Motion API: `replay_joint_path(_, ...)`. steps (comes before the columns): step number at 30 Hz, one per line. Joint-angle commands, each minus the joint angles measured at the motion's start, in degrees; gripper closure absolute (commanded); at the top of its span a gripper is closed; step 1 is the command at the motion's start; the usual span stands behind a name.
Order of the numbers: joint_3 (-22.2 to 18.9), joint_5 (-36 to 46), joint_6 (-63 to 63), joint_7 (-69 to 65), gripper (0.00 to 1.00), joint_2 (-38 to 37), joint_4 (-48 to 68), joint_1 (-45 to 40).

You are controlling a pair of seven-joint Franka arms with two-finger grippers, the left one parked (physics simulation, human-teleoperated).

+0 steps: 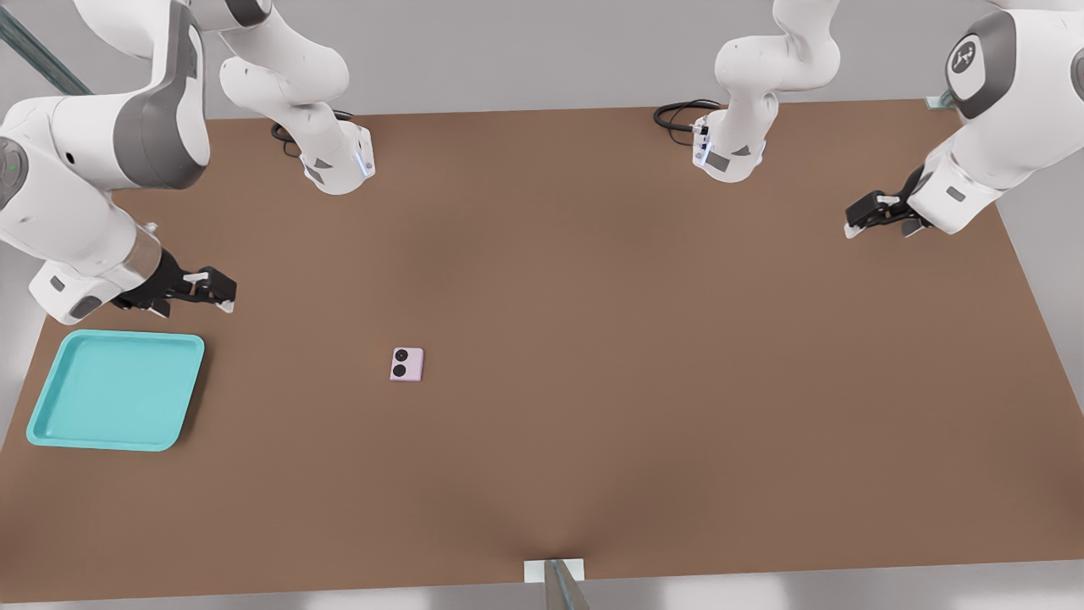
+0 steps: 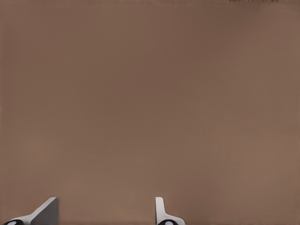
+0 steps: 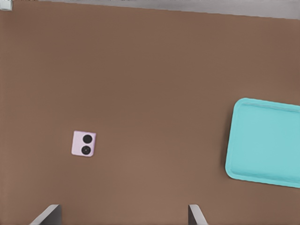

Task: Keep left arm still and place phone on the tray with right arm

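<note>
Right arm (image 1: 76, 182) at the front view's left, reaching over the brown table (image 1: 593, 339). Black gripper (image 1: 216, 292) held above the surface, pointing toward the front view's right, fingers spread with a clear gap between the pale fingertips (image 3: 47, 215), nothing pinched. In the right wrist view, only the two fingertip ends visible at the frame edge, well apart from each other, bare table between them.

Phone (image 1: 406, 364) flat on the table, well apart from the gripper, ahead of the fingertips and off toward the near edge of the table; pale pink-lilac back up, two black round lenses (image 3: 86, 144) side by side along one edge. Untouched by either finger.

Tray (image 1: 42, 415) turquoise, rounded corners, raised rim, flat on the table near the gripper, on the side opposite the phone, toward the front view's left edge. Tray interior bare. Phone and tray well apart, the gripper standing roughly between them though further back on the table.

Same phone (image 3: 84, 143) and tray (image 3: 234, 154) seen from the wrist camera, on opposite sides of the fingers.
</note>
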Motion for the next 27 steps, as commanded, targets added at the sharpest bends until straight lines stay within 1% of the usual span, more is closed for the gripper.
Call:
replay_joint_path(1,0.6,0.1,1.2,0.3,0.00,0.1,0.5,-0.1)
replay_joint_path(2,0.7,0.2,1.3,0.3,0.00,0.3,0.6,0.0)
replay_joint_path(3,1.8,0.2,1.4,0.4,0.00,0.4,0.6,0.1)
replay_joint_path(5,4.3,0.1,4.0,4.0,0.00,2.9,-0.1,1.2)
replay_joint_path(6,5.2,-1.1,7.5,8.5,0.00,4.6,-2.0,3.3)
replay_joint_path(7,5.9,-1.4,14.6,10.9,0.00,4.8,-7.7,4.9)
replay_joint_path(8,7.1,-2.1,18.3,13.9,0.00,5.2,-10.3,5.0)
replay_joint_path(9,7.1,-2.4,22.5,16.3,0.00,6.2,-13.9,6.3)
replay_joint_path(10,7.1,-2.4,24.3,20.1,0.00,9.4,-14.1,6.3)
replay_joint_path(12,7.4,-2.3,28.8,24.3,0.00,12.4,-16.2,7.1)
replay_joint_path(13,7.4,-2.2,32.2,26.0,0.00,12.5,-19.5,7.1)
replay_joint_path(14,8.5,-2.2,38.4,29.0,0.00,12.3,-25.0,7.0)
replay_joint_path(15,8.6,-2.2,45.5,30.3,0.00,12.3,-30.8,7.1)
replay_joint_path(17,8.6,-2.2,53.5,36.1,0.00,13.6,-35.7,7.1)
replay_joint_path(18,9.0,-2.2,54.5,40.8,0.00,15.0,-35.4,7.2)
replay_joint_path(20,9.0,-2.2,54.6,45.9,0.00,18.0,-33.3,7.2)
replay_joint_path(27,9.9,-2.5,60.9,46.1,0.00,22.4,-34.9,7.0)
